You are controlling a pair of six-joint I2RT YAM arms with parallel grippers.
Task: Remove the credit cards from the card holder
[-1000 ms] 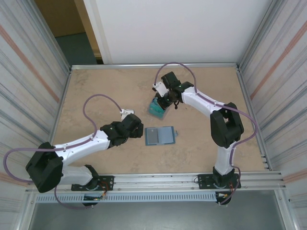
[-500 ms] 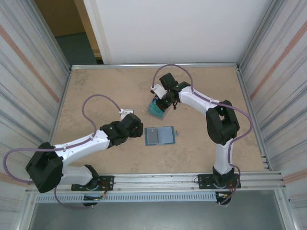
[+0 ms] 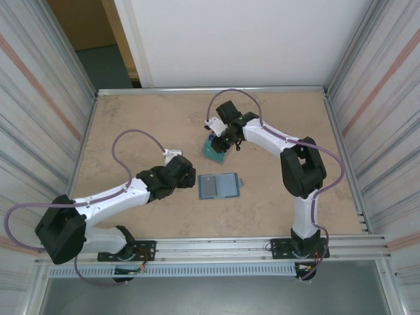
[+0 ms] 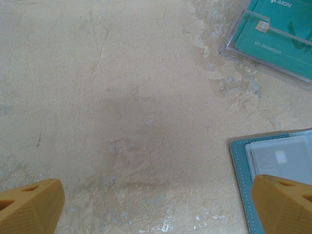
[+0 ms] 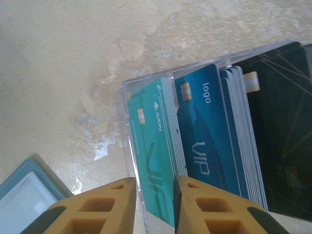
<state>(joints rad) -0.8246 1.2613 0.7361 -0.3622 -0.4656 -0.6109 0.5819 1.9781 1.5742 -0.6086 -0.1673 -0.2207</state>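
contact hazard: the left gripper, jaws spread wide and empty, hangs just beside the card holder and could shove it if lowered off-line. beyond it, the right gripper, jaws barely parted on nothing, could snag the credit cards in the clear tray. the card holder lies open, lining up, long axis side to side.

"VIP", "logo" on blue card
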